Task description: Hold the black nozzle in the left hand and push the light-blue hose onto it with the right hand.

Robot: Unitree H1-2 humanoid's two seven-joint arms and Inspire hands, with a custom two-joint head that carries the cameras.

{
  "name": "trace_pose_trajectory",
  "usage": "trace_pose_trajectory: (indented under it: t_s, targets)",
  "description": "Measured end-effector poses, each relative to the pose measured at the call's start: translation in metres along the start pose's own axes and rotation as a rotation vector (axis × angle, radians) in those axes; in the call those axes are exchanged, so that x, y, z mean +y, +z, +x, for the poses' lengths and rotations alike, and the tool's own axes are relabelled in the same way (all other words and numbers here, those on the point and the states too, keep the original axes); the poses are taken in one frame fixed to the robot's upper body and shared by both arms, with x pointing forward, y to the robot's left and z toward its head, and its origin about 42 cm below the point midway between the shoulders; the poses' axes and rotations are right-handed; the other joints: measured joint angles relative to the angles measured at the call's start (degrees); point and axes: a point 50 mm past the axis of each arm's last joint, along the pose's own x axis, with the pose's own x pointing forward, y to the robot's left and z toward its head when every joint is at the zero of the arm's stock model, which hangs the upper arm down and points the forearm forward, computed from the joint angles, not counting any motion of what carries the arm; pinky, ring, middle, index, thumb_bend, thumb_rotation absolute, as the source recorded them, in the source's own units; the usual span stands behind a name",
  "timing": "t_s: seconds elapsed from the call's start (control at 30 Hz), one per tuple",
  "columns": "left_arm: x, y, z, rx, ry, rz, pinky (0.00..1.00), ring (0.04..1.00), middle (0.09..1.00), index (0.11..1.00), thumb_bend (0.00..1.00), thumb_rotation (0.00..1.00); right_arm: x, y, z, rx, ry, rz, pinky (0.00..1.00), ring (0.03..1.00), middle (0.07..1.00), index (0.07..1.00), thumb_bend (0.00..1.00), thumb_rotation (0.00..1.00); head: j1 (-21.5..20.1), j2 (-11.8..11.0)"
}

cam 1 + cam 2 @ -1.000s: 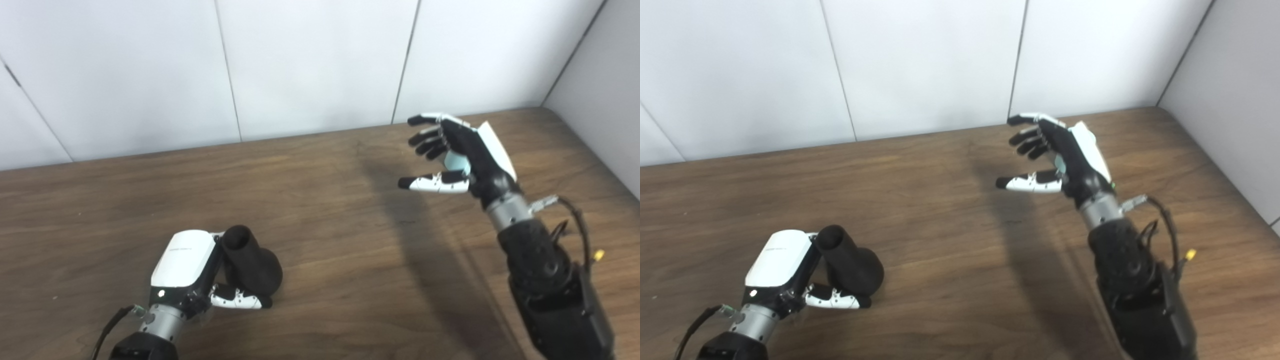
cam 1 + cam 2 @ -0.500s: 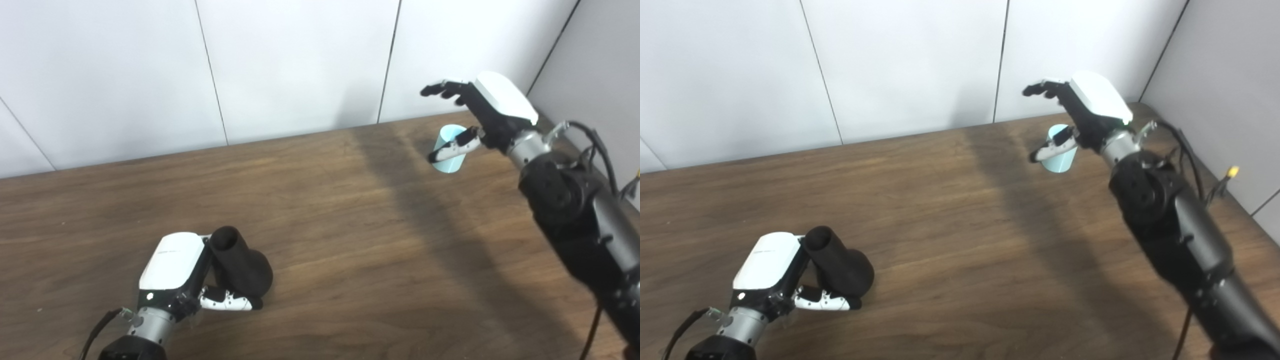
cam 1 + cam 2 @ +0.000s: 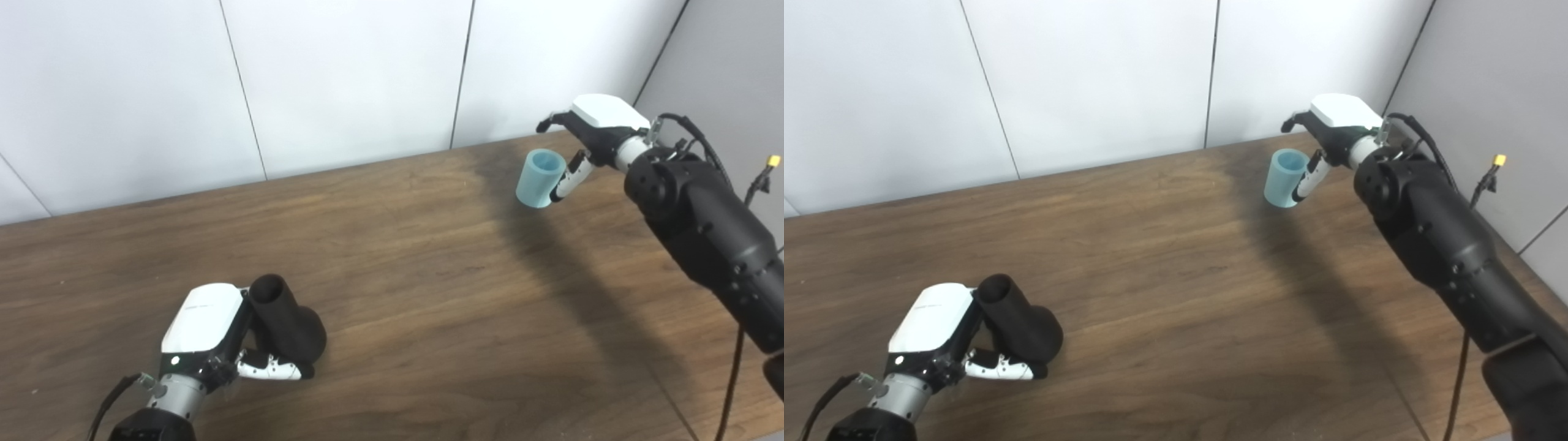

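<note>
Since a second ago the right hand (image 3: 597, 131) has swung from mid-table to the far right corner, where it now hovers open above and to the right of the light-blue hose (image 3: 539, 179): the thumb hangs by the hose's right flank and the other fingers reach out above it. They are not yet around it, and the hose is still on the tabletop (image 3: 416, 269). The hose is a short tube, standing upright, its open mouth facing up.

At the near left, the left hand (image 3: 931, 337) has its fingers closed on the black nozzle (image 3: 1020, 321), thumb across the flared base, which rests on the tabletop. The narrow end of the nozzle points up and slightly left.

The two pieces are well apart, the hose lying far to the right and back from the nozzle. For the fit, my judgement is that the hose must travel left and toward the robot, and be turned so its bore lines up with the nozzle's long axis.
</note>
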Motion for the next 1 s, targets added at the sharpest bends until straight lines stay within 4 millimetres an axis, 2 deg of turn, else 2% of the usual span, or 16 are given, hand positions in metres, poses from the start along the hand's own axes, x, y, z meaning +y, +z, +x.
trace_pose_trajectory:
  t_s: [0.2,0.37,0.53,0.7,1.0]
  targets:
    - [0.002,0.001,-0.001,0.007,-0.012,0.004,0.4,0.513,0.431,0.501,0.52,0.0,0.013,-0.017,0.017,0.05,0.044,-0.003,0.77,0.881,0.844,0.789,1.0,0.19,0.88,0.44]
    - [0.002,0.001,-0.001,0.01,-0.014,0.005,0.4,0.517,0.452,0.497,0.52,0.0,0.025,-0.021,0.028,0.045,0.046,0.029,0.76,0.875,0.832,0.776,0.98,0.18,1.32,0.79]
    - [0.003,0.001,-0.002,0.008,-0.014,0.008,0.41,0.524,0.467,0.492,0.53,0.0,0.028,-0.009,0.037,0.009,0.013,0.063,0.75,0.849,0.831,0.778,0.98,0.18,1.58,0.97]
    - [0.003,0.002,-0.003,0.006,-0.014,0.007,0.41,0.522,0.465,0.493,0.53,0.0,0.023,0.002,0.042,-0.025,-0.023,0.088,0.74,0.849,0.848,0.786,0.98,0.13,1.5,1.14]
    - [0.003,0.004,-0.004,0.007,-0.015,0.009,0.4,0.513,0.459,0.494,0.53,0.0,0.015,0.014,0.039,-0.061,-0.05,0.098,0.7,0.848,0.862,0.791,0.97,0.12,1.76,1.49]
